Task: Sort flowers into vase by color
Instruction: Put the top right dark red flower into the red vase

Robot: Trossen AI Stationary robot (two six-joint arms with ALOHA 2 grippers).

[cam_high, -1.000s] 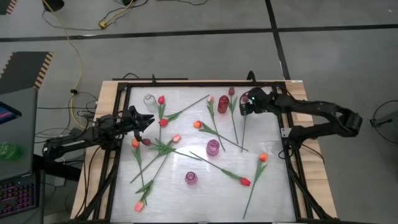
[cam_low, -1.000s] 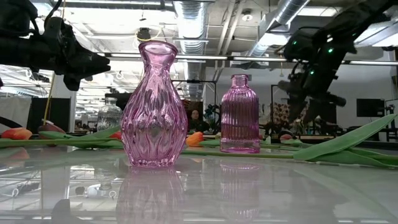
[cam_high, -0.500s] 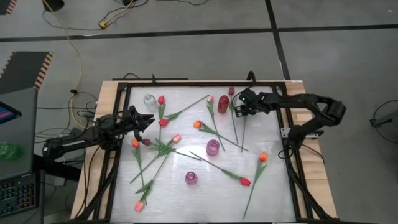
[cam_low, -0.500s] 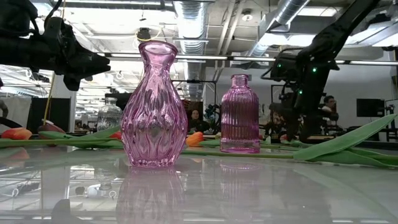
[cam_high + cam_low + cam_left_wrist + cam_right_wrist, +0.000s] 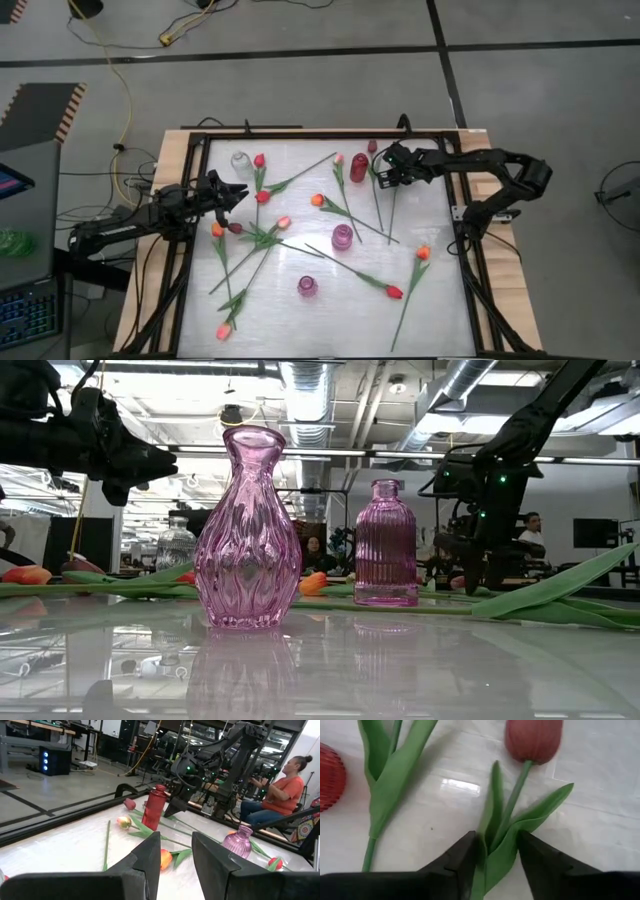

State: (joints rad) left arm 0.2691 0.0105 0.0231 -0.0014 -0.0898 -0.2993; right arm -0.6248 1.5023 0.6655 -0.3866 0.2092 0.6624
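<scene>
While most of the flowers (image 5: 262,240) lie scattered flat across the glossy white table (image 5: 430,300), the action is at the far edge. They're fake tulips with long thin green stems, broad pointy leaves and small smooth heads in orange, red, pink and dark maroon.

The glassware is nice: a curvy pink vase (image 5: 248,530) with wavy fluting, a straight ribbed pink bottle (image 5: 386,545), a ribbed red vase (image 5: 358,167) near the far edge and a small clear vase (image 5: 240,160) off to the left.

The right arm reaches in from its side with the elbow folded. The right gripper (image 5: 385,172) points down at the tabletop just beside the red vase. Up close, its two dark fingers (image 5: 465,857) straddle the stem and leaves of the maroon tulip (image 5: 534,737), which lies flat on the table. The leaves fill the gap and brush the fingers, but the jaws look apart rather than pinched, so the tulip isn't held yet.

The left arm stretches low along the left side. The left gripper (image 5: 238,191) hovers over the table's left edge near a few tulips, fingers parted with nothing between them.
</scene>
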